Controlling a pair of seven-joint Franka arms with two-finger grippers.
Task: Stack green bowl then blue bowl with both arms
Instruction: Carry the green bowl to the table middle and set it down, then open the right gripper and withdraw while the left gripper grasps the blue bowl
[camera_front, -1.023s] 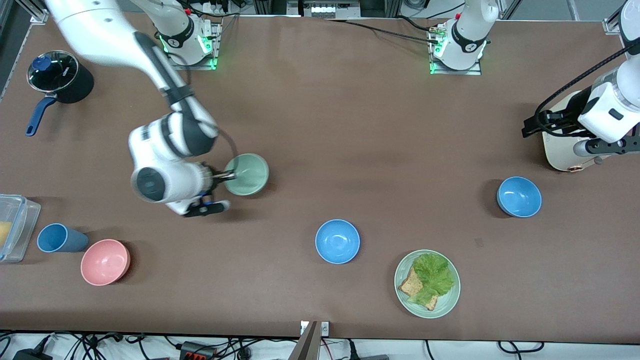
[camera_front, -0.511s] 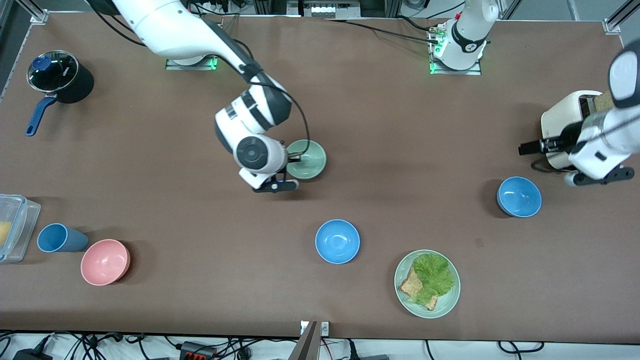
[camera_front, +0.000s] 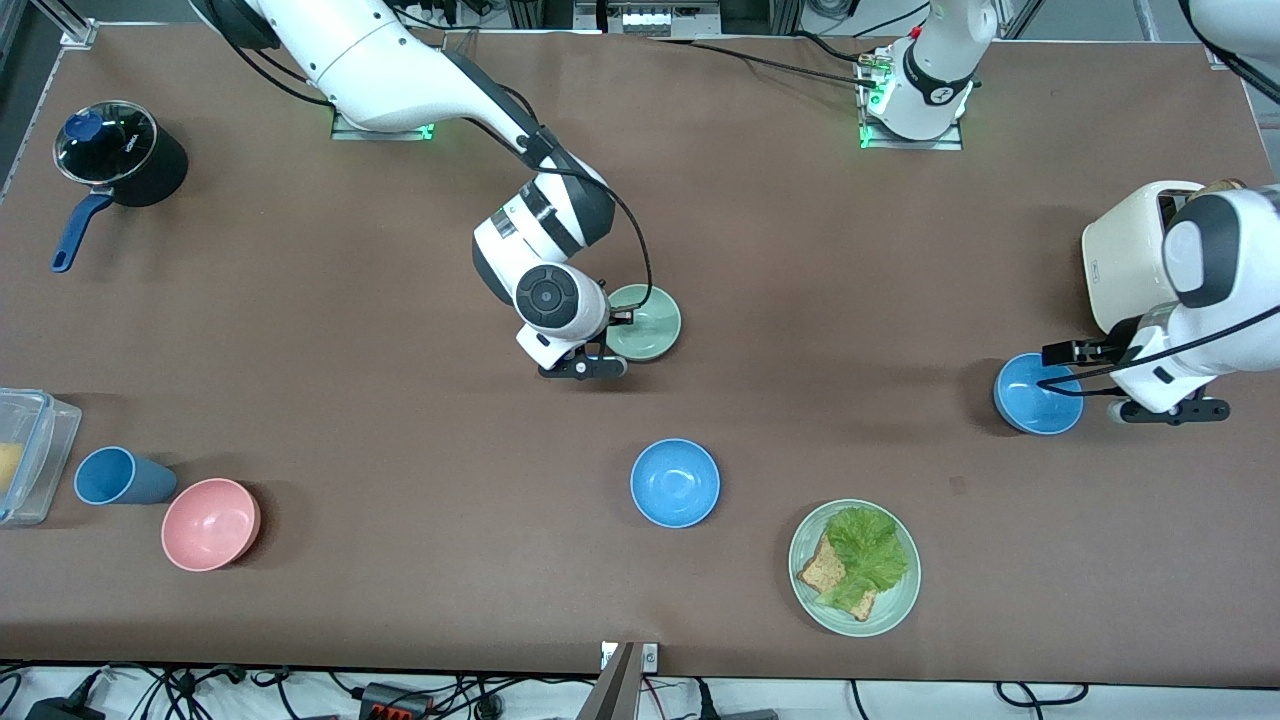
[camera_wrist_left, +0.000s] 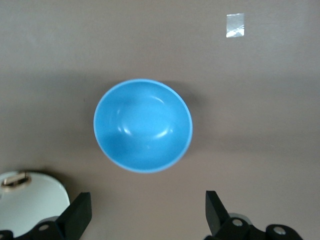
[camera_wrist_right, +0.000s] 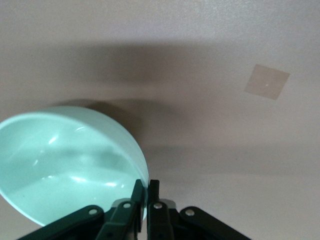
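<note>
1. We see the right gripper (camera_front: 622, 318) pinched shut on the rim of the green bowl (camera_front: 645, 323), its two black fingers (camera_wrist_right: 148, 192) pressed together over the thin edge in the right wrist view.
2. The green bowl is a small, round, matte mint shell with a smooth, softly glossy inside. It is over the middle of the brown table (camera_front: 800, 250), and we cannot tell whether it touches the surface.
3. The left gripper (camera_front: 1062, 352) hangs over the blue bowl (camera_front: 1038, 394) toward the left arm's end of the table. Its jaws are spread wide, and in the left wrist view the two black fingertips (camera_wrist_left: 80, 210) stand well apart with nothing between them.
4. That blue bowl (camera_wrist_left: 143, 125) is a plain round sky-blue cup shape with a thin rim and faint highlights inside. It rests upright on the matte table, just beside a rounded cream-white toaster (camera_front: 1125, 255).
5. A second blue bowl (camera_front: 675, 482), alike in shape and colour, sits nearer to the front camera than the green bowl.
6. Beside it, nearer still, a flat pale-green plate (camera_front: 900, 600) carries grainy toast and crinkled lettuce.
7. Toward the right arm's end we find a pink bowl (camera_front: 210, 524), a taller blue cup (camera_front: 120, 476) lying close to it, a clear plastic container (camera_front: 30, 455) and a black pot (camera_front: 125, 155) with a glass lid and blue handle.
</note>
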